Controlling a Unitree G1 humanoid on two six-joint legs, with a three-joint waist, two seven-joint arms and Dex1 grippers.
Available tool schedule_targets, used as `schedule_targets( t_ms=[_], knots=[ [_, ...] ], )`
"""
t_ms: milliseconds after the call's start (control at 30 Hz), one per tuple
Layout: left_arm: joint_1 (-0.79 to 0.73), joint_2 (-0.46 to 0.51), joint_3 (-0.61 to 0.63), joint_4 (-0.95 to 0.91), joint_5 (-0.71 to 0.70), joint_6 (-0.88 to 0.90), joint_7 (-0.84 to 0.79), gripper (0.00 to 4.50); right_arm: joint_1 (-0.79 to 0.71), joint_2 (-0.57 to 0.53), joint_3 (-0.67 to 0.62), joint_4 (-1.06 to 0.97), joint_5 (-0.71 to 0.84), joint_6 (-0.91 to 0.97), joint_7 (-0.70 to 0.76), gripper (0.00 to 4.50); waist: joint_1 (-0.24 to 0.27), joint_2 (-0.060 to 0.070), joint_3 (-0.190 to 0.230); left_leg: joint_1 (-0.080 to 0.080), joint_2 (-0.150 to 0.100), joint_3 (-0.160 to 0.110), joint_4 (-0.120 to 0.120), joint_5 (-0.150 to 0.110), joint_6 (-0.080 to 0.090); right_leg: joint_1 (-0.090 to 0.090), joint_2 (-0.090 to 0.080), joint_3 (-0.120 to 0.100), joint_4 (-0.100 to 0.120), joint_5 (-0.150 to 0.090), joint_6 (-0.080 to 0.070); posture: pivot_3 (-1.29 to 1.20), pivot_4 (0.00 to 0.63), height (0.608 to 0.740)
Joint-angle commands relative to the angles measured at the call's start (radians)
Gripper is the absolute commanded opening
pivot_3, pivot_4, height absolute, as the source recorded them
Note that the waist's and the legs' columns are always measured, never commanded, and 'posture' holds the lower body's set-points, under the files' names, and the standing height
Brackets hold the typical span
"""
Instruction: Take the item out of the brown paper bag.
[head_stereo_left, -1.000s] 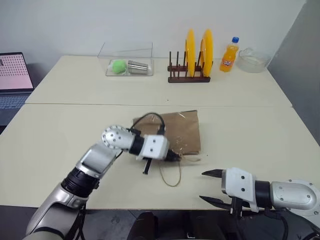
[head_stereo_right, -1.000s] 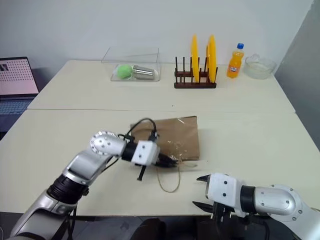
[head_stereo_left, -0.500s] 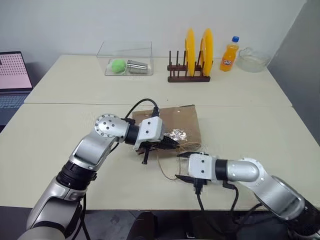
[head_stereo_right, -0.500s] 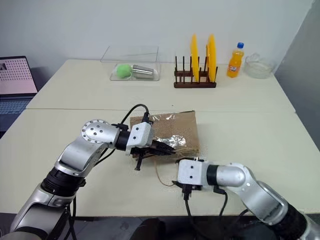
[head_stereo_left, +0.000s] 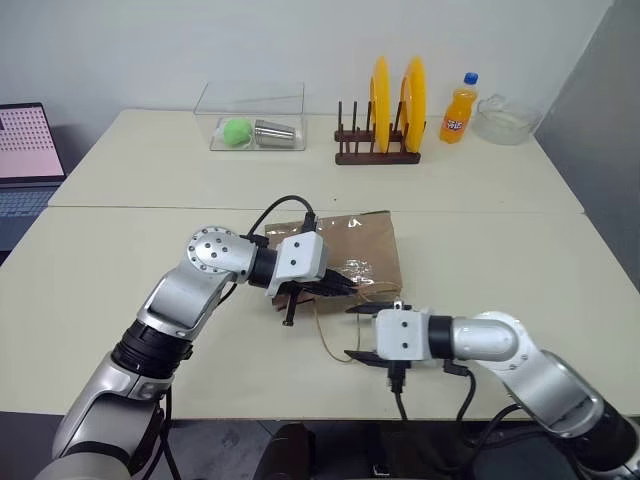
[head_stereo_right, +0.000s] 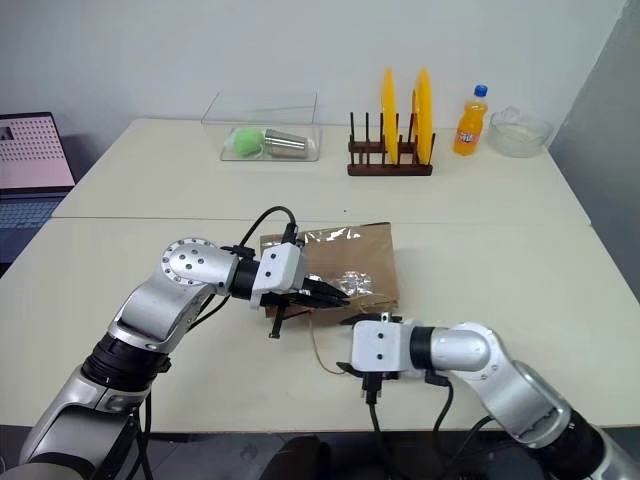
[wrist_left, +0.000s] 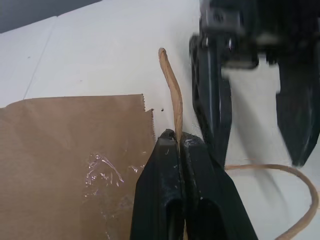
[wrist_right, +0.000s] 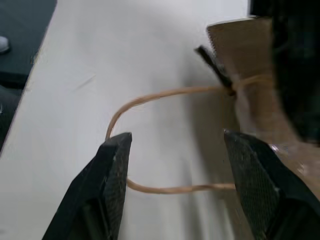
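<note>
Room: pale wall behind two cream worktops (head_stereo_left: 120, 270) set end to end; a laptop (head_stereo_left: 28, 150) stands at the far left edge.
Background items: clear box (head_stereo_left: 252, 120), plate rack with yellow plates (head_stereo_left: 385, 110), orange soda bottle (head_stereo_left: 459, 110) and glass bowl (head_stereo_left: 506, 120) line the far worktop, well apart from the work area.
Brown paper bag (head_stereo_left: 365, 250): lies flat on the near worktop, mouth toward the robot, clear tape glinting on its upper face.
String handles (wrist_right: 150, 145): one loop lies slack on the worktop; the other is drawn up from the bag mouth.
Item: not visible; judged to be inside the bag.
Left arm: elbow bent, forearm crossing inward, wrist angled slightly down at the bag mouth.
Left gripper (wrist_left: 176, 137): fully closed, pinching one string handle just at the bag's edge.
Right arm: reaches inward across the worktop front edge, wrist low.
Right gripper (wrist_right: 175, 150): jaws wide apart, holding nothing, straddling the slack loop just before the bag mouth.
Risk 1: the thin string may slip or tear if pulled hard.
Risk 2: the right gripper may snag the loop instead of entering the mouth.
Risk 3: the light bag may slide instead of opening.
</note>
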Motion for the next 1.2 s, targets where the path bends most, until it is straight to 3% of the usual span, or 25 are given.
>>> schedule_targets(
  t_ms=[33, 133, 367, 533, 633, 867, 1200],
  knots=[
    [-0.024, 0.008, 0.029, -0.004, 0.001, -0.015, -0.006, 0.04, 0.03, -0.034, -0.045, -0.064, 0.062, 0.012, 0.051, 3.04, 0.0, 0.0, 0.0, 0.0, 0.0, 0.0, 0.0, 0.0, 0.0, 0.0, 0.0, 0.0, 0.0, 0.0, 0.0, 0.0, 0.15, 0.74],
    [-0.029, 0.006, 0.029, 0.003, 0.001, -0.017, -0.007, 0.04, 0.034, -0.034, -0.004, -0.026, 0.018, -0.014, 0.048, 3.04, -0.002, 0.0, 0.0, 0.0, 0.0, 0.0, 0.0, 0.0, 0.0, 0.0, 0.0, 0.0, 0.0, 0.0, 0.0, 0.0, 0.15, 0.74],
    [-0.036, 0.007, 0.029, 0.013, 0.003, -0.02, -0.012, 0.04, -0.049, 0.104, 0.142, 0.187, -0.132, -0.114, 0.006, 3.04, -0.004, 0.0, 0.0, 0.001, 0.0, 0.0, 0.0, 0.0, 0.0, 0.0, 0.001, 0.0, 0.002, 0.0, 0.0, 0.0, 0.15, 0.74],
    [-0.048, 0.004, 0.029, 0.027, 0.01, -0.027, -0.013, 0.04, -0.077, 0.165, 0.18, 0.33, -0.195, -0.201, -0.004, 3.04, -0.003, 0.0, 0.0, 0.001, 0.0, 0.001, 0.0, 0.0, 0.0, 0.0, 0.0, 0.001, 0.0, 0.0, 0.0, 0.0, 0.15, 0.74],
    [-0.057, 0.004, 0.042, 0.018, -0.003, -0.002, -0.007, 0.0, -0.068, 0.182, 0.178, 0.357, -0.208, -0.227, -0.006, 2.42, -0.003, 0.0, 0.0, 0.001, 0.0, 0.001, 0.0, 0.0, 0.0, 0.0, 0.0, 0.001, 0.001, 0.0, 0.0, 0.0, 0.15, 0.74],
    [-0.102, -0.031, 0.089, 0.032, -0.039, 0.031, 0.035, 0.0, -0.021, 0.214, 0.18, 0.393, -0.231, -0.242, -0.024, 0.03, -0.003, 0.0, 0.0, 0.001, 0.0, 0.001, 0.0, 0.0, 0.0, 0.0, 0.0, 0.0, 0.002, 0.0, 0.0, 0.0, 0.15, 0.74],
    [-0.292, -0.064, 0.144, 0.225, -0.03, 0.034, 0.057, 0.0, 0.027, 0.224, 0.21, 0.422, -0.287, -0.252, -0.031, 0.03, -0.003, 0.0, 0.0, 0.002, 0.0, 0.001, 0.0, 0.0, 0.0, 0.001, 0.001, 0.0, 0.002, 0.0, 0.0, 0.0, 0.15, 0.74]
  ],
)
